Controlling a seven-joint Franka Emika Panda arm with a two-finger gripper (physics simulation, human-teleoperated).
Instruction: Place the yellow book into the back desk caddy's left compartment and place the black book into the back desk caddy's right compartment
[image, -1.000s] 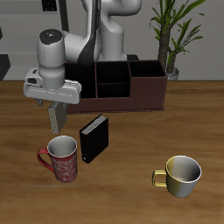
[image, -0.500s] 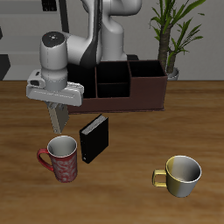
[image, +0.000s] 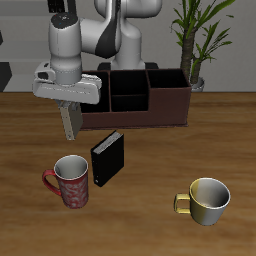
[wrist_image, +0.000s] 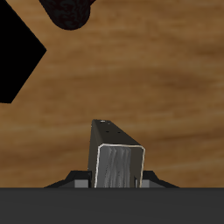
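My gripper (image: 68, 106) is shut on the yellow book (image: 68, 123), a thin greyish-tan hardback that hangs upright below the fingers, lifted off the table. In the wrist view the book (wrist_image: 117, 161) sticks out between the fingers. The black book (image: 108, 158) stands on the table nearer the front edge, apart from the gripper; its corner shows in the wrist view (wrist_image: 17, 59). The back desk caddy (image: 168, 115), long and dark brown, stands behind. Its wide end section (image: 170, 97) is open to view; its other end is hidden behind my gripper.
A red patterned mug (image: 68, 182) stands below the gripper near the front edge, and shows in the wrist view (wrist_image: 70, 10). A yellow mug (image: 207, 198) stands at the front on the other side. A potted plant (image: 194, 40) is behind the caddy.
My gripper has risen with the yellow book and moved back toward the caddy. The black book and both mugs have not moved.
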